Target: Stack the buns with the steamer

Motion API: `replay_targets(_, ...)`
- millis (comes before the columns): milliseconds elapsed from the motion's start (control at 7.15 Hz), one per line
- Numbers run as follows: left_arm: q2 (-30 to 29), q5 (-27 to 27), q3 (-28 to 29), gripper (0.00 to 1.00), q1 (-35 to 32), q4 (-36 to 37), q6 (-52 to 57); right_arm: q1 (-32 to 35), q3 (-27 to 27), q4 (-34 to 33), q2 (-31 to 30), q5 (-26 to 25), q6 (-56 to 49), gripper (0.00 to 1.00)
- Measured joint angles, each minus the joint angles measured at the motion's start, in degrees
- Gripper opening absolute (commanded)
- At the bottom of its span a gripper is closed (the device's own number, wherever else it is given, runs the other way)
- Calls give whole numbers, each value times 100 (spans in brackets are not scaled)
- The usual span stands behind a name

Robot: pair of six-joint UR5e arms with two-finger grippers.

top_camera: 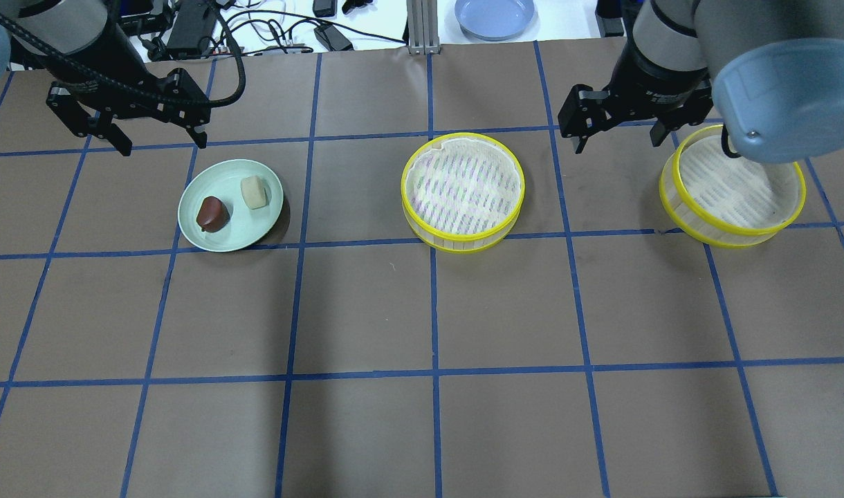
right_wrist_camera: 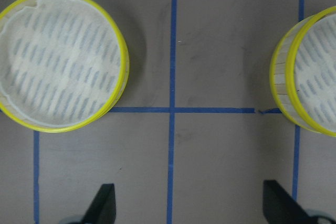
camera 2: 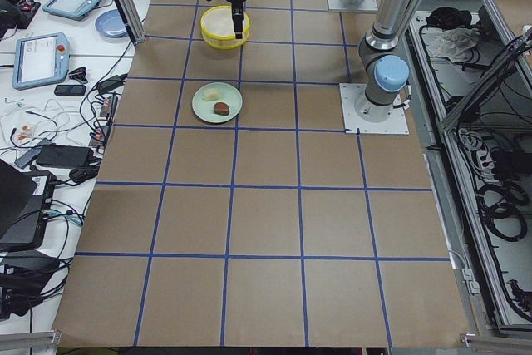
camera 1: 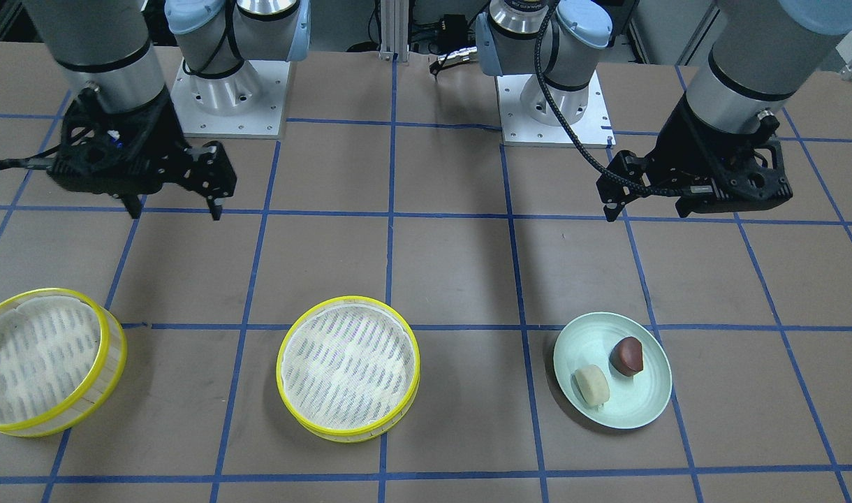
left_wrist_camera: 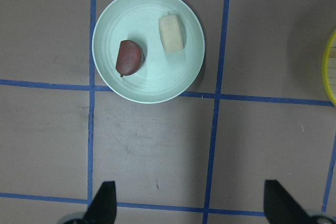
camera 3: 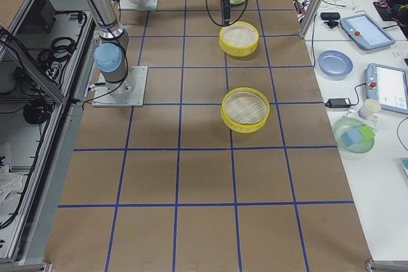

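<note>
While both arms hang above the table, nothing is gripped: the left end effector has its fingers spread wide and empty, and so does the right end effector. Both buns sit on the pale green plate on the robot's left side of the table. The cream bun and the dark reddish-brown bun lie side by side, close but not touching. In the front-facing view the cream one is nearer the operators' edge and the brown one nearer the robot. In the left wrist view the plate sits ahead of the fingertips, not between them, and brown table with blue tape lines lies under the gap. There are two yellow-rimmed steamer baskets, each lined with white slotted paper and holding no bun. The centre steamer is near the middle of the table, well apart from the plate. The outer steamer is on the robot's right, partly hidden in the overhead view by the right arm's blue elbow cap. The right wrist view shows the centre steamer at upper left and the outer one cut off at the right edge, with the fingertips over the bare table between the two. Neither end effector touches a steamer or the plate. Whether the outer steamer is taller than the centre one, I cannot tell.
</note>
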Motion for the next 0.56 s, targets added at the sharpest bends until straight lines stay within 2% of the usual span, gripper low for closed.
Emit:
replay_targets(280, -289, -11, -81, 100, 227, 322, 0, -1055, -131, -634, 691, -50, -1486, 100)
replay_targets(559, -779, -35, -582, 100, 322, 1577, -5, -1962, -280, -1526, 1432, 71, -2836, 100)
